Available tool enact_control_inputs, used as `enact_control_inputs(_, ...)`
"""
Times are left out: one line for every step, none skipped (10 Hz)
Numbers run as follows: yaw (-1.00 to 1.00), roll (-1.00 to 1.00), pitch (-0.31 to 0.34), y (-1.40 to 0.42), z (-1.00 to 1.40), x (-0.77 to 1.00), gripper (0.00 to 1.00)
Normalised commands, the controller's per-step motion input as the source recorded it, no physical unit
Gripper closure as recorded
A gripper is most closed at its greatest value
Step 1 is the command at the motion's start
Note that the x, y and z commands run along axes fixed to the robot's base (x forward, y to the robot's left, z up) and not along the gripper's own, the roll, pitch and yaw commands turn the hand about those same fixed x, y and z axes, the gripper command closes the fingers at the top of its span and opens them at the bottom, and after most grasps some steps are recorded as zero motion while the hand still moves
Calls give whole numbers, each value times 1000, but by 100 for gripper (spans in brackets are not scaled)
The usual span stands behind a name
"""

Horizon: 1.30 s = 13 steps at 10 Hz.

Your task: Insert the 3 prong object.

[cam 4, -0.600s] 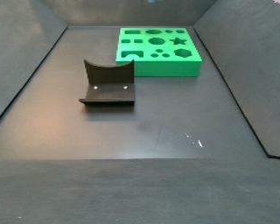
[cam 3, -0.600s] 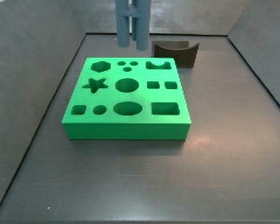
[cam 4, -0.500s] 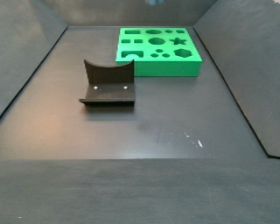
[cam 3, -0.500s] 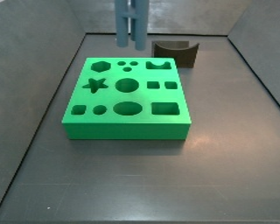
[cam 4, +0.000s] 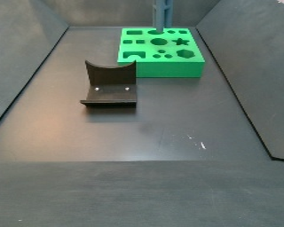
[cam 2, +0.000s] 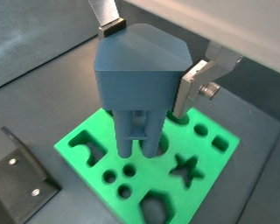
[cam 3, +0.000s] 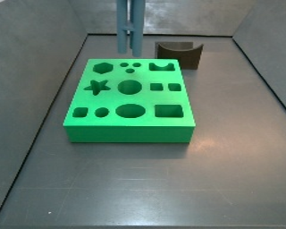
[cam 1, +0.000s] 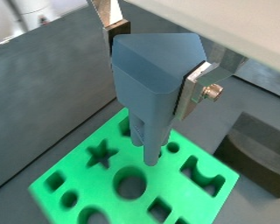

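The gripper (cam 1: 154, 74) hangs above the green block (cam 1: 101, 188), its jaws clamped on the broad upper body of the 3 prong object (cam 1: 149, 79). In both wrist views a silver finger (cam 1: 198, 83) presses flat against one side of the blue-grey piece, and another finger (cam 2: 108, 17) meets it on the opposite side.

The 3 prong object (cam 2: 136, 83) stands upright with its prongs (cam 2: 139, 140) pointing straight down. They hang over the block (cam 2: 166, 179), with the tips clear of its top face and near the group of small round holes (cam 2: 125, 179). Whether they sit exactly above those holes cannot be told.

In a side view the piece (cam 3: 128, 27) shows as a slim vertical bar reaching down from the top edge, over the block's (cam 3: 130, 125) far end. The gripper itself is out of frame there. In the opposite side view only the lower end (cam 4: 160, 16) shows, above the block (cam 4: 162, 66) at the back of the desk (cam 4: 145, 160).

The fixture (cam 4: 109, 86) stands apart from the block on the dark desk, and it also shows behind the block (cam 3: 181, 52) in a side view.
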Motion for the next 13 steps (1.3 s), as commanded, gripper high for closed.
enact_control_inputs(-1000,6,0,0,-231,0,100)
enact_control_inputs(-1000,0,0,0,-220,0,100)
enact_control_inputs(-1000,0,-19,0,-149,0,100)
enact_control_inputs(-857,-39,-43,177,-74,314,100)
enact_control_inputs(-260,-174,-37,634,0,389,100)
enact_control_inputs(0,-241,-1,866,0,394,100)
enact_control_inputs(0,-213,0,886,0,351,100)
enact_control_inputs(-971,0,-6,60,-111,31,100)
enact_control_inputs(-1000,0,0,0,-180,0,100)
enact_control_inputs(-1000,0,-10,0,-209,0,100)
enact_control_inputs(-1000,-1,-47,0,-349,0,100)
enact_control_inputs(-1000,0,-37,0,-443,-83,100)
enact_control_inputs(-677,-13,-87,-137,-580,-397,100)
